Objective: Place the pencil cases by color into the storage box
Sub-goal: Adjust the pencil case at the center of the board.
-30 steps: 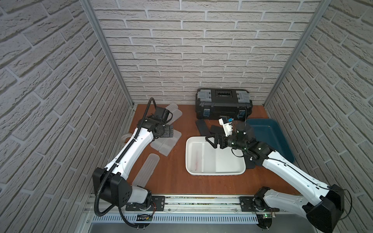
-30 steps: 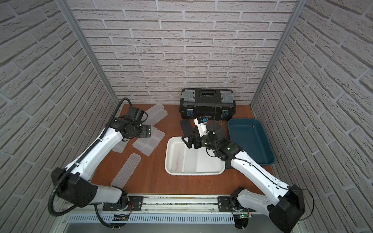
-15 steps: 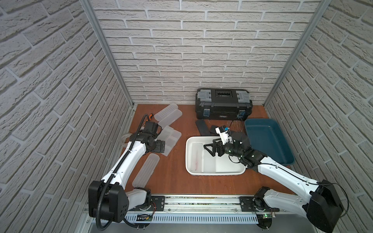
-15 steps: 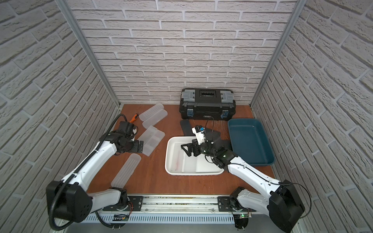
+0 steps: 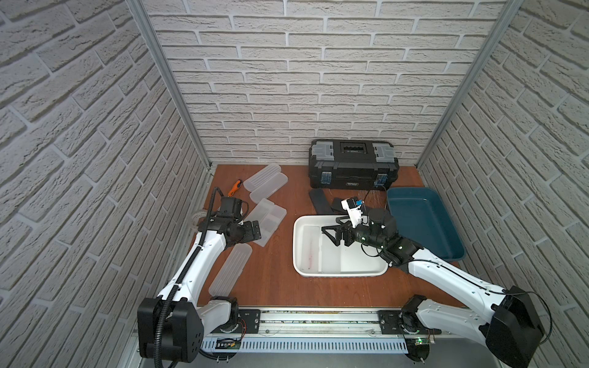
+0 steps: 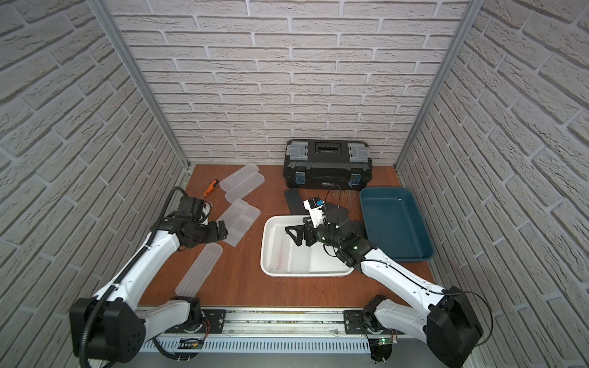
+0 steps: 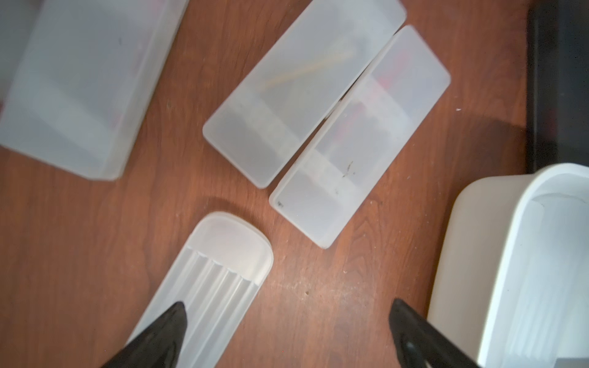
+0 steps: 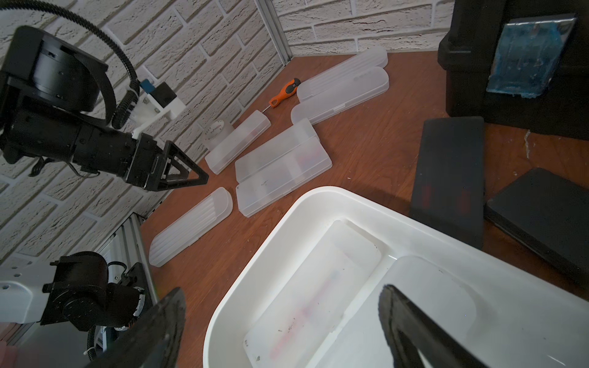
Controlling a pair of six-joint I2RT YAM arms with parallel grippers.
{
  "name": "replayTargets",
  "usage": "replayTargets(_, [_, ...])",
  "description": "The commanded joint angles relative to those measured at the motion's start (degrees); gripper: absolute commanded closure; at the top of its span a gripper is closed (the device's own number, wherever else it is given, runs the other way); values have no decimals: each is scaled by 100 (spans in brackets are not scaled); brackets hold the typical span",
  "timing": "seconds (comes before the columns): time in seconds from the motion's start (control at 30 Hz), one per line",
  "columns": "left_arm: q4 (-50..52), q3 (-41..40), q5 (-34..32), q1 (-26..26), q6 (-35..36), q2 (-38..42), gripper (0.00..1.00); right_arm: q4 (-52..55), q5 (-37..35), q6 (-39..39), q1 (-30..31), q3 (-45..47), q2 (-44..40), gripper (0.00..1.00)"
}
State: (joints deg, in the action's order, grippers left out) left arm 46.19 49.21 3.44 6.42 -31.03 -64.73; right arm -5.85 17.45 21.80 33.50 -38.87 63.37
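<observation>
The left fingers are spread to their widest and nothing is held btwn them. They are poised above the tabletop. In the left wrist view one tip is seen over the end of a ribbed frosted case, the other tip near the wall of the white storage box; contact w/ either cannot be told. The right fingers are likewise spread wide & empty, held over the white storage box, above two frosted cases laid side by side on its floor; no touch is seen. The pencil cases are long, flat, round-cornered plastic: most are frosted translucent white, some w/ lengthwise ribs, a few matte black. Outside the box, on the robot's left half of the tabletop, several white ones are laid out. The ribbed frosted case is nearest the left arm's base. A pair of smooth frosted cases is set edge to edge just beyond it, w/ reddish contents faintly shown through. A narrower frosted case is placed beside a tape roll, & one ribbed and one smooth case lie at the back, near an orange-handled screwdriver. The matte black cases are laid btwn the box and a black toolbox at the back wall. A teal tray is set to the right of the white box. As to writing: a small plate on the toolbox front and print on the tape roll are seen, but both are too small to be read.
</observation>
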Motion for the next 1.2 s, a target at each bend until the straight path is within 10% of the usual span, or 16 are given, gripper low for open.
replayTargets(0.0, [63, -259, -199, -44, -1433, 494, 2, -259, -91, -54, 43, 38, -99, 5])
replayTargets(0.63, [1832, -571, -2297, 768, -8073, 1095, 2, -293, -215, 16, 52, 29, 91, 5])
replayTargets(1.17, [1059, -723, -2314, 1007, -10836, -288, 2, -548, -282, 146, 95, 152, 48, 6])
